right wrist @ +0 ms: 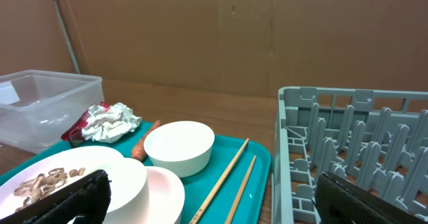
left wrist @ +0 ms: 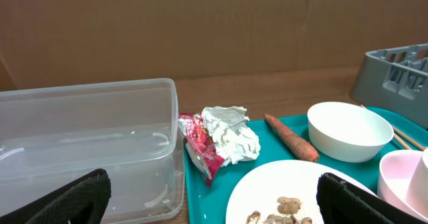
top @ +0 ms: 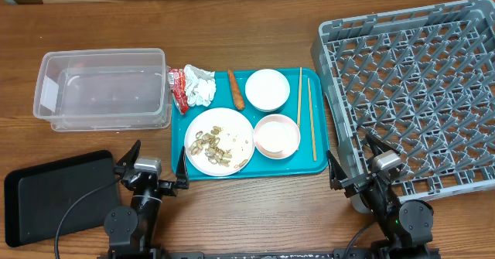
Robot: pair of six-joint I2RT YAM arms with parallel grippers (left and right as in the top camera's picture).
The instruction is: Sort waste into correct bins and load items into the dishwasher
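Two sets of jaws hover well above the near edge of the desk, each spread wide and pinching nothing. Just to the left of the left jaws lies the black tray, flat on the desk; ahead of them and to the left stands the clear tub. Ahead of the left jaws and to their right, and ahead-left of the right jaws, lies the teal tray, its far-left corner just beside the tub; it carries the waste and the dishes. At its far end, nearest the tub, the red-and-white wrapper touches the crumpled tissue; the carrot piece lies just beside the tissue, apart from it, on the side toward the right jaws. The white plate, closest to the left jaws, bears the beige food scraps. Beyond the plate stands a white bowl; a second bowl, pinkish at the rim, stands beside the plate on the side nearer the right jaws. The two chopsticks lie roughly parallel along the tray's edge facing the right jaws, pointing away from them. Ahead of the right jaws and to their right stands the grey dish rack, its near-left corner just beside those jaws, its pegs upright, its left wall close alongside the teal tray.
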